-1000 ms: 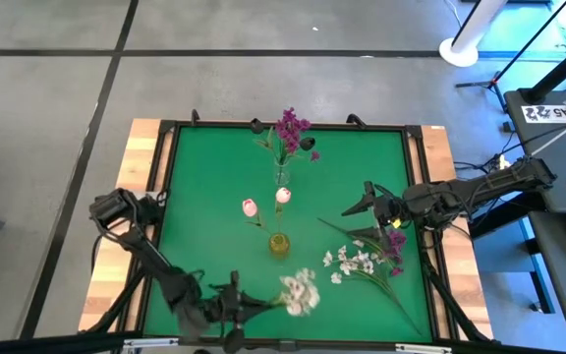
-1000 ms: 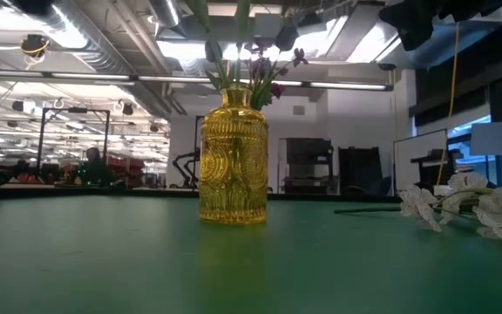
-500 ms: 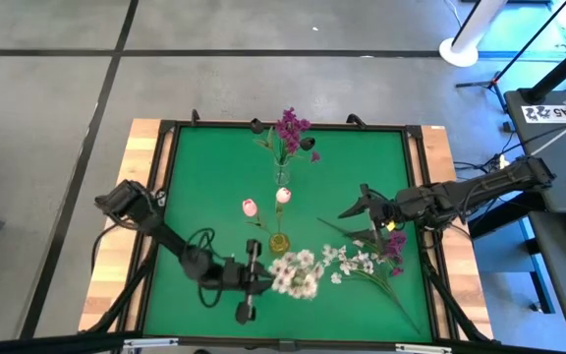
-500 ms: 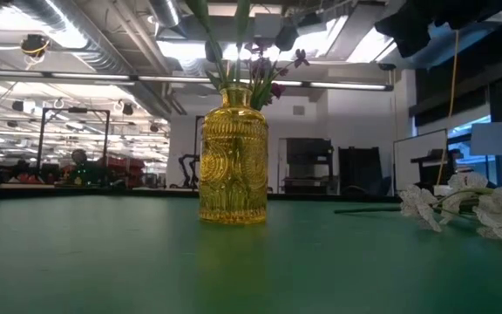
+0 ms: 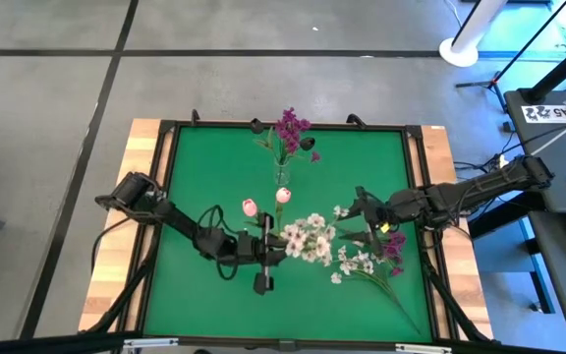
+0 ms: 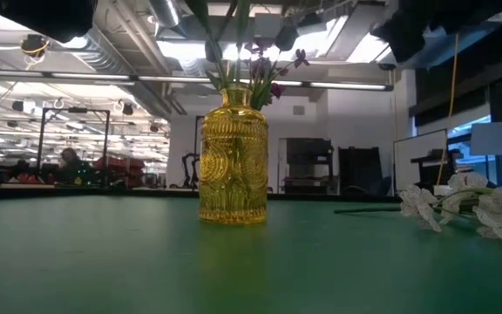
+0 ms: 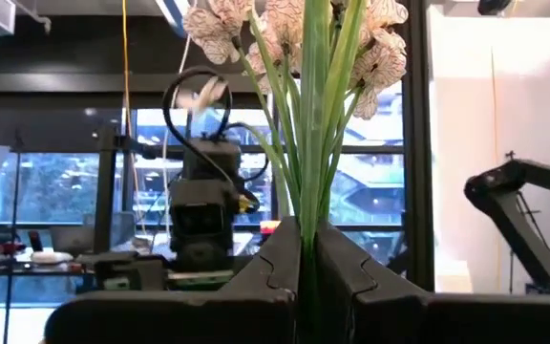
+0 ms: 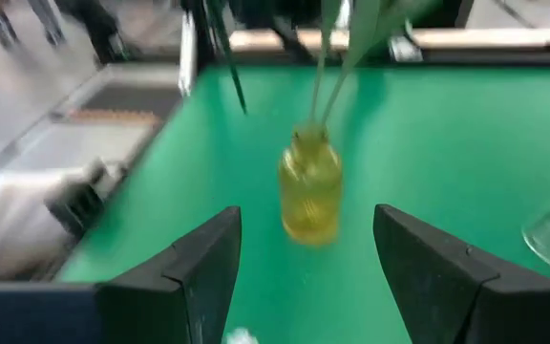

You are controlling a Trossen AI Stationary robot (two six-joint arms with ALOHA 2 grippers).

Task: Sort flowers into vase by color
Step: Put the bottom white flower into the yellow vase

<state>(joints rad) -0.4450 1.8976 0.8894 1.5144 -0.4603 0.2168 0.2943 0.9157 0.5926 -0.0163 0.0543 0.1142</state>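
Note:
My left gripper is shut on a spray of white blossoms, held above the middle of the green table, right beside the yellow glass vase. Two pink tulip buds rise from that vase. A clear vase behind it holds magenta flowers. My right gripper is open and empty to the right of the yellow vase, facing it. More white blossoms and a magenta cluster lie on the table at the right. My left gripper pinches the spray's bundle of green stems between its two fingers. The fingers reach in level from the table's left and lie across the stems. The spray stands about upright, blossoms above the fingers, lifted clear of the table.
The table has a raised dark frame around the green mat. Bare mat lies at the far left and far right. My right arm reaches in from the right edge above the lying flowers.
My left gripper has carried the white spray from near the table's near edge toward the far edge, up to the yellow vase. The spray has stayed in the hold, clear of the table. My right gripper has shifted slightly toward the left, toward the vase.

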